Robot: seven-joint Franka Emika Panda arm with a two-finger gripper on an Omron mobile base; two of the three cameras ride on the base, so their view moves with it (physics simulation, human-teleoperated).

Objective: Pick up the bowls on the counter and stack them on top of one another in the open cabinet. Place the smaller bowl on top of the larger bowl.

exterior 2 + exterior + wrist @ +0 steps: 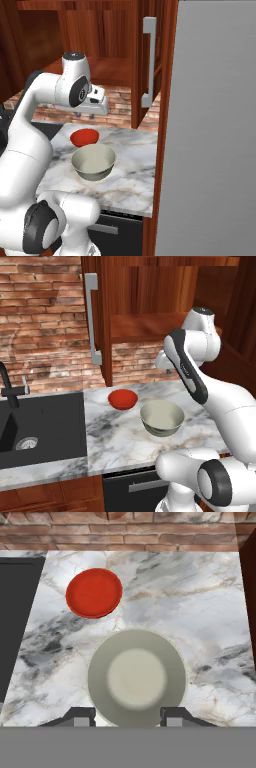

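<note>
The smaller bowl, glossy red, sits on the marble counter near the brick wall. The larger bowl, grey-beige with a cream inside, stands just in front of it, nearer the counter's edge. My gripper hangs well above the bowls, pointing down, open and holding nothing. In the hand view its two fingertips flank the near rim of the larger bowl. The open cabinet is above the counter, its shelf bare.
The cabinet door with a long grey bar handle stands open left of the shelf. A black sink with a dark faucet lies left of the bowls. A tall grey panel bounds the counter's right side.
</note>
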